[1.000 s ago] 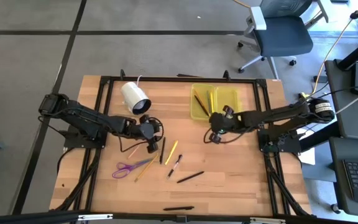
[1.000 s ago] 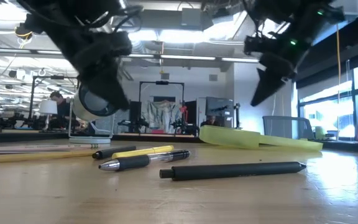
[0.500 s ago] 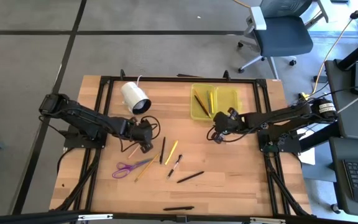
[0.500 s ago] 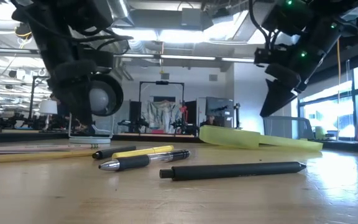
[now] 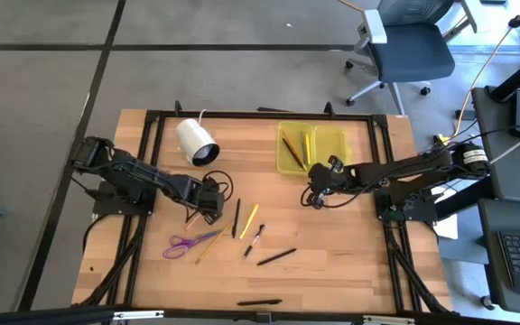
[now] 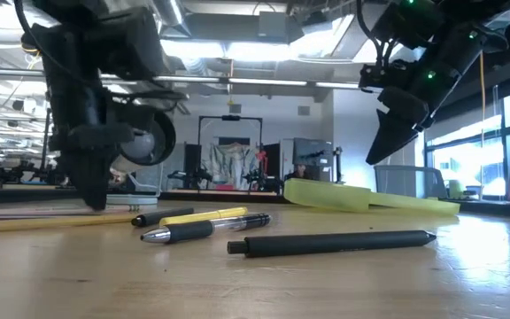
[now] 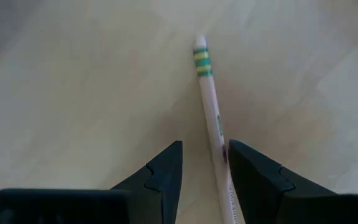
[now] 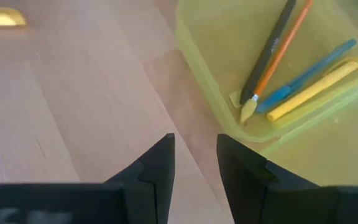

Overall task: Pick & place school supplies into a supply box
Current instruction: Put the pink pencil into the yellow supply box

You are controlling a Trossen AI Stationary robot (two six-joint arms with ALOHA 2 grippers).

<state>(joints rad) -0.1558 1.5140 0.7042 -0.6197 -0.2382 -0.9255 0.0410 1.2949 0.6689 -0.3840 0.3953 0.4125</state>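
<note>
Fingers (image 7: 160, 177) straddle pencil (image 7: 211, 115), aligned lengthwise between them.

Since a second ago the left gripper (image 5: 203, 208) has swung back toward its own side of the counter and dropped low, jaws now straddling a pale pencil (image 7: 211, 102), while the right gripper (image 5: 312, 200) has shifted only slightly beside the supply box (image 5: 332, 161).

The left pincer (image 7: 205, 169) straddles a pale pencil (image 7: 211, 112), seemingly not yet gripping.
</note>
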